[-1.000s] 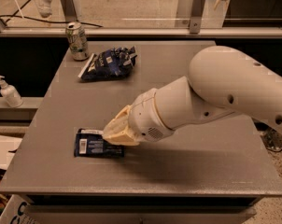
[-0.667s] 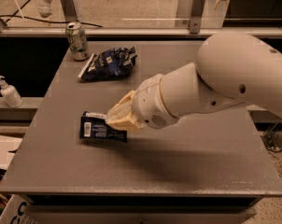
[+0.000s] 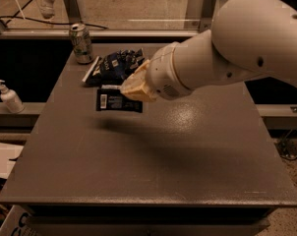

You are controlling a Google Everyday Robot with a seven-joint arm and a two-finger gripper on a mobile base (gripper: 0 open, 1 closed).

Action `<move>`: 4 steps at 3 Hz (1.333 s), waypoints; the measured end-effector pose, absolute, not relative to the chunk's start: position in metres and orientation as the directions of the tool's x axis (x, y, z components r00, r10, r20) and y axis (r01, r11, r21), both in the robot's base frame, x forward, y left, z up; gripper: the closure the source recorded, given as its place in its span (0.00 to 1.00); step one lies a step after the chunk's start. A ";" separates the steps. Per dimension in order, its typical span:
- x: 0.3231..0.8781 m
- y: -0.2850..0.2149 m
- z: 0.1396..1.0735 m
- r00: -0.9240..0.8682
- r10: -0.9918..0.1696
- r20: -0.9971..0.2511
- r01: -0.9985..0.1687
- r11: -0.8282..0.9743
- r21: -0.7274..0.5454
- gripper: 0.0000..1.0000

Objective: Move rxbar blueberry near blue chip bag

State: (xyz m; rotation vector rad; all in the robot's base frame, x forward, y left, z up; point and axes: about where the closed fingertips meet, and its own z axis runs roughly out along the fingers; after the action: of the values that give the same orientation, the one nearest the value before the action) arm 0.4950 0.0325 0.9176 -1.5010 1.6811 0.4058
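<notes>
Smooth plastic claw point(image 3: 131, 90) over matt table point(image 3: 153, 156)

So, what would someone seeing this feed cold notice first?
The big white arm reaching in from the right, its pincer shut on the rxbar blueberry over the far left of the table. Just behind the bar lies the blue chip bag, with a drink can at the far left corner.

Your view's dim and warm, lit from above; gripper point(image 3: 131, 89) clamping the rxbar point(image 3: 115, 102) near the table's point(image 3: 138, 181) far-left corner drops a soft shadow point(image 3: 120, 127).
</notes>
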 end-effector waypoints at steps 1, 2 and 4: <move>0.539 0.021 0.916 0.045 -0.703 -0.710 -0.908 0.268 -0.322 1.00; 0.562 0.014 0.908 0.036 -0.723 -0.690 -0.901 0.276 -0.336 1.00; 0.601 0.001 0.880 -0.003 -0.758 -0.653 -0.895 0.293 -0.337 1.00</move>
State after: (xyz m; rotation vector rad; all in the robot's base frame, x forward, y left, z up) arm 0.6011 0.0013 0.8799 -1.4933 1.7850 0.2228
